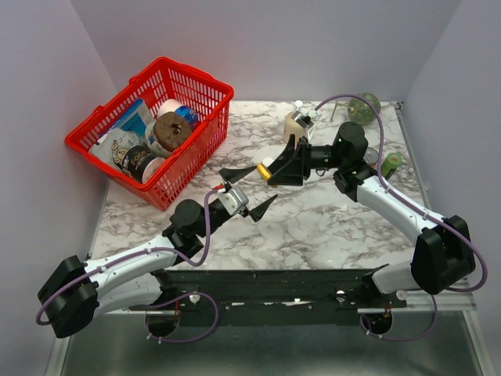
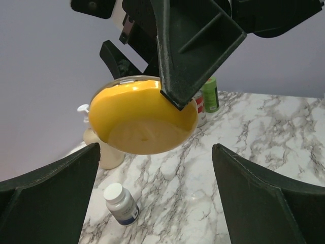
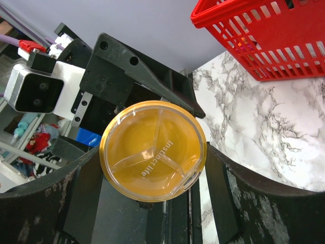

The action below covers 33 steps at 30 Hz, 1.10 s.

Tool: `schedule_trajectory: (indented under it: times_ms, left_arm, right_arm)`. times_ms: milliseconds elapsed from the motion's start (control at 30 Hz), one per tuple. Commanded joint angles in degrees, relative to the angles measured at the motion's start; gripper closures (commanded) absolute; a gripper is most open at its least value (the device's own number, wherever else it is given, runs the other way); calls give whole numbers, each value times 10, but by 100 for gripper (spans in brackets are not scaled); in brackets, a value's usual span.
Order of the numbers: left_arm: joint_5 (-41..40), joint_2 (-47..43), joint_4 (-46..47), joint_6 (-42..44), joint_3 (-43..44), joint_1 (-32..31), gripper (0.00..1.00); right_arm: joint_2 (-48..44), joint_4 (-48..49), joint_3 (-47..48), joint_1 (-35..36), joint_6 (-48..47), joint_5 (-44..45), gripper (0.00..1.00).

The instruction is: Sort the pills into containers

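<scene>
My right gripper (image 3: 153, 153) is shut on a shallow round container (image 3: 153, 150) and holds it on edge above the table. It has a yellow base and a clear lid split into three sections. In the top view this dish (image 1: 264, 171) hangs mid-table at the right gripper (image 1: 275, 168). My left gripper (image 1: 249, 190) faces it from just below, open and empty. The dish's yellow underside (image 2: 142, 119) fills the upper left wrist view, beyond the open left gripper (image 2: 156, 152). A white pill bottle (image 2: 122, 203) with a dark label stands capped on the marble. The pills are out of view.
A red basket (image 1: 153, 129) full of groceries stands at the back left, and also shows in the right wrist view (image 3: 264, 35). A beige pump bottle (image 1: 297, 124) stands at the back. A red-labelled can (image 2: 199, 104) and a green can (image 2: 210, 94) stand behind the dish.
</scene>
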Motion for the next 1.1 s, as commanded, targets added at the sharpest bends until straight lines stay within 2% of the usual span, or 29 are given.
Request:
schedule_trajectory:
  times_ms: [0,400,600,767,800,867,900,1000,1067]
  left_arm:
    - [-62,14,69,20,18,-19,1]
    - [-67,25,71,-6,31,-33,1]
    - [-78,28,64,-17,34,-36,6]
    - [-80,26,46,-19,40,-36,20]
    - [-78,26,40,-21,41,-36,27]
    - [-74,24,31,-18,43,-36,35]
    - [-70,22,20,-19,44,-36,45]
    - [-63,18,5,-16,46,-36,62]
    - [-55,14,-4,-7,48,-36,68]
  right_arm:
    - [-14,22,-10,1,7,-5,39]
    - [-15,19,-15,2,5,0,39]
    - [-17,16,-13,1,5,1,39]
    - [-17,15,-13,1,5,2,39]
    - [-17,14,-14,1,5,2,39]
    - [-17,13,-14,2,2,2,39]
    - [-18,11,-14,1,1,2,39]
    - [-19,-4,-12,1,-12,4,39]
    - [-20,-14,-12,1,-27,5,37]
